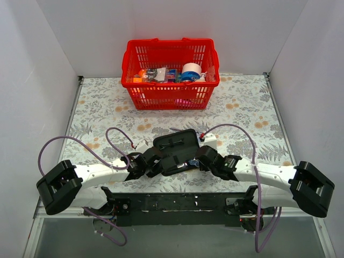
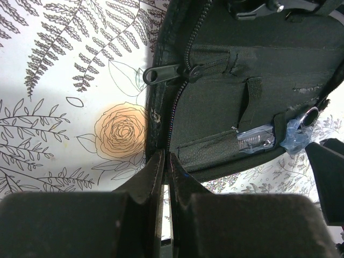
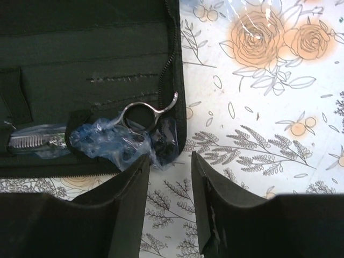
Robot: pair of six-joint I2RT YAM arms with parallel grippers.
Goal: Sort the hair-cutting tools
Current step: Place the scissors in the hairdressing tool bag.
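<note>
A black zip pouch (image 1: 173, 144) lies open in front of both arms. A pair of silver scissors (image 3: 141, 114) in crumpled pale blue wrap is tucked into its inner pocket, the loops sticking out at the pouch's edge. The scissors (image 2: 258, 141) also show in the left wrist view. My left gripper (image 2: 165, 156) is shut on the pouch's (image 2: 226, 107) near edge beside the zip. My right gripper (image 3: 169, 161) hangs open just short of the blue wrap, with only tablecloth between its fingers. Its left fingertip (image 3: 141, 166) is at the wrap's edge.
A red plastic basket (image 1: 169, 44) holding tape and small items stands at the back of the flower-patterned tablecloth (image 1: 252, 113). White walls close in three sides. The pouch's zip pull (image 2: 161, 74) sticks out to the left.
</note>
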